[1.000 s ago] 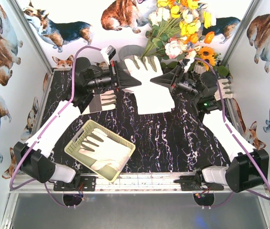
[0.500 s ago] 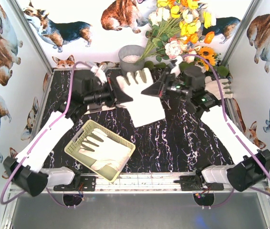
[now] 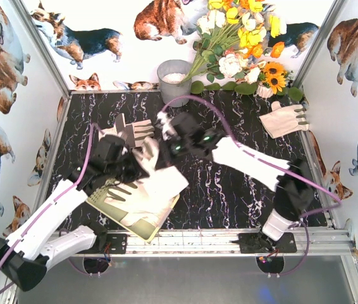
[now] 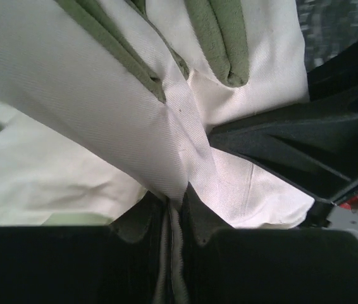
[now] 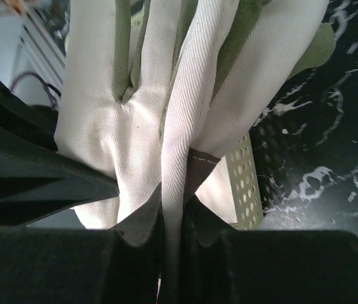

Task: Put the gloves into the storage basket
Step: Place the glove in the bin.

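Over the storage basket a cream glove hangs, pinched along its folds by the left arm's fingers and the right arm's fingers, both pairs closed on the cloth. A second glove lies inside the basket. This looks like the drop step: lower slightly, then release both grips. A right-side glove and a far glove wait on the worktop. No writing is readable.

Bright, even overhead light; sharp top view, wrist close-ups softly blurred.
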Available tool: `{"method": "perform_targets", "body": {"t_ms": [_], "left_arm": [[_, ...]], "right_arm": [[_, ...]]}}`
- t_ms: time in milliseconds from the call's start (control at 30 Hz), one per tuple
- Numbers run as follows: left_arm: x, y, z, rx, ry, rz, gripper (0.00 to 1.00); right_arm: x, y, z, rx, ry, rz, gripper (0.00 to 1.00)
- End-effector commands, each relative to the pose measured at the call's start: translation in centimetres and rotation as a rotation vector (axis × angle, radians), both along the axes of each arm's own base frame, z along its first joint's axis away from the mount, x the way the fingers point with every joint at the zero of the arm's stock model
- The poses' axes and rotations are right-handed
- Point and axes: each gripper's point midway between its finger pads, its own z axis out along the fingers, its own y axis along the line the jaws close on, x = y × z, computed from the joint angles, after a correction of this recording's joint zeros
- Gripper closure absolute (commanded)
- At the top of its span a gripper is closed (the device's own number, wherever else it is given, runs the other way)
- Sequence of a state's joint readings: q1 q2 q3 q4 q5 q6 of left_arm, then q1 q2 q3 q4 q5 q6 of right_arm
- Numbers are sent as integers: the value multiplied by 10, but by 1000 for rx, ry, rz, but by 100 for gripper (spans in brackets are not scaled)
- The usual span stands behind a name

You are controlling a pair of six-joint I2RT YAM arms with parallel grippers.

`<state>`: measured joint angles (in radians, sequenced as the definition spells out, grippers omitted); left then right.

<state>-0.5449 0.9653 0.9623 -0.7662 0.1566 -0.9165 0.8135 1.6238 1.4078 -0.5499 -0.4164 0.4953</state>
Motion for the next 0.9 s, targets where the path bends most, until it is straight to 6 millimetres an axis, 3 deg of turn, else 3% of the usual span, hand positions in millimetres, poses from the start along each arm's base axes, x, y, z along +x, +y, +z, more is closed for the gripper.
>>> {"method": "perform_targets", "body": {"t_ms": [0, 167, 267, 367, 667, 867], "left_arm": [[-31, 43, -45, 177, 104, 78, 100], [-51, 54, -72, 198, 188, 115, 100], [-56, 59, -79, 213, 215, 145, 100], [-63, 60, -99, 218, 268, 155, 100], [-63, 82, -103, 349, 270, 186, 100], [-71, 71, -119, 285, 315, 173, 100]], "right_arm": [[-3, 35, 1, 2, -159, 128, 100], [-9, 62, -26, 5, -132, 180, 100], [-9, 70, -38, -4, -128, 201, 100], [-8, 76, -50, -14, -115, 219, 100], [-12, 93, -79, -55, -79, 291, 100], [-11, 95, -86, -67, -70, 297, 100]]}}
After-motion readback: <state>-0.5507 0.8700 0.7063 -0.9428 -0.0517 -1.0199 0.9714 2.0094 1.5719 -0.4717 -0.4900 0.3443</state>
